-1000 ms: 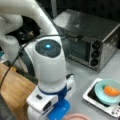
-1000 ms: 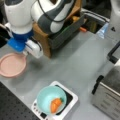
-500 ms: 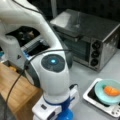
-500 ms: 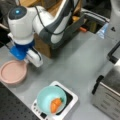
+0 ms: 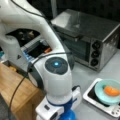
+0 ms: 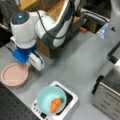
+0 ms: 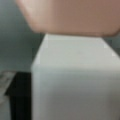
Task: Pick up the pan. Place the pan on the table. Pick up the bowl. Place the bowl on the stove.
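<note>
Pincer: the pincer (image 6: pixel 30 65) hangs low at a front view's left, just at the rim of the pan; its fingers, under the blue and white hand, are pinching the pan.
Wrist view: a white block, likely the pincer's own finger (image 7: pixel 75 75), fills the picture very close, with the pinkish pan (image 7: pixel 70 15) above it.
Pan: the pan (image 6: pixel 14 77) hangs from the pincer just over the grey surface (image 6: pixel 75 65) at a front view's left, apart from the stove.
Bowl: the teal bowl (image 6: pixel 51 99) with an orange piece of food (image 6: pixel 55 105) sits on top of the stove (image 6: pixel 71 98) in both front views, also seen at (image 5: pixel 108 91).
Work so far: judging from this, the pan is being lowered to the surface and the bowl already on the stove.
Surroundings: a steel toaster oven (image 5: pixel 87 40) stands behind, a wooden block (image 5: pixel 15 87) beside the arm.
Risk: if the pincer lifts while it is not fully free of the handle, I think the pan could tip or slide; the arm's cable (image 5: pixel 17 90) could also catch the wooden block.
</note>
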Controlling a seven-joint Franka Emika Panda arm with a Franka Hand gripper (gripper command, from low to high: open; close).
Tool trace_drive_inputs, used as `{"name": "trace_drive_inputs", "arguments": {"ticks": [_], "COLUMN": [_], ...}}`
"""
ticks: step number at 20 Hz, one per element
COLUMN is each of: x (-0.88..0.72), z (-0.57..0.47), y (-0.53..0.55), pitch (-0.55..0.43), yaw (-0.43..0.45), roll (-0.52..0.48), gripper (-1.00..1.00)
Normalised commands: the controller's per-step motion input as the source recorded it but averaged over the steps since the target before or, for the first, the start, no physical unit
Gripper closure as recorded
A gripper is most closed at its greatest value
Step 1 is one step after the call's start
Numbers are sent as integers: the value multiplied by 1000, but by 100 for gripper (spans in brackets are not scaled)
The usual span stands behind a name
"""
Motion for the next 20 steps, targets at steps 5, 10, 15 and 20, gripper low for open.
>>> {"name": "trace_drive_inputs", "arguments": {"ticks": [5,10,15,20], "x": [-97,-111,-124,-136], "z": [-213,-151,-107,-100], "y": [133,146,85,63], "pitch": [-150,-160,-146,-154], "yaw": [15,32,83,117], "roll": [-131,-124,-102,-70], "gripper": [100,100,100,100]}}
